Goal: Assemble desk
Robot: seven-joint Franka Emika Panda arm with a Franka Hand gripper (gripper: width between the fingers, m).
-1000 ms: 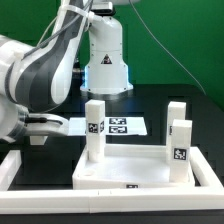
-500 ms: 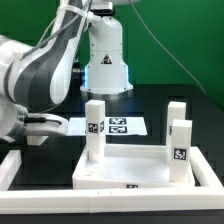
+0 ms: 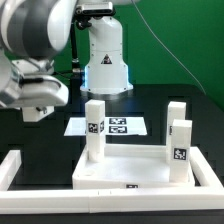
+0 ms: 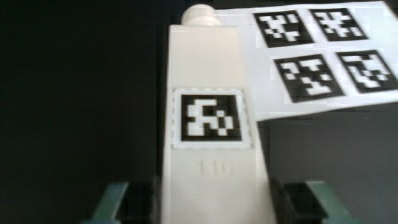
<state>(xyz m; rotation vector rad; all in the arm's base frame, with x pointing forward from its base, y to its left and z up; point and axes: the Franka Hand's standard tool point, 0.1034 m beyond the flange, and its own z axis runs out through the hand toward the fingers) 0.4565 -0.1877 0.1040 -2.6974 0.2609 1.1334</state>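
Observation:
The white desk top [image 3: 130, 176] lies at the front of the table with three white tagged legs standing upright in its corner sockets: one at the exterior view's left [image 3: 94, 130] and two at its right [image 3: 176, 114] [image 3: 181, 150]. A fourth white leg [image 4: 214, 100] with a black-and-white tag is held above the black table, its far end reaching towards the marker board [image 4: 329, 55]. My gripper [image 4: 217, 200] is closed on this leg's near end. In the exterior view the gripper [image 3: 38, 110] hangs at the left and hides most of that leg.
The marker board [image 3: 115, 126] lies behind the desk top. White border bars run along the exterior view's left [image 3: 10, 170] and right [image 3: 214, 172]. The robot's white base [image 3: 105, 55] stands at the back. My arm's bulk fills the upper left.
The arm's big links have swung upward and to the exterior view's left, and the gripper sits slightly higher. The desk top and its three legs have not moved.

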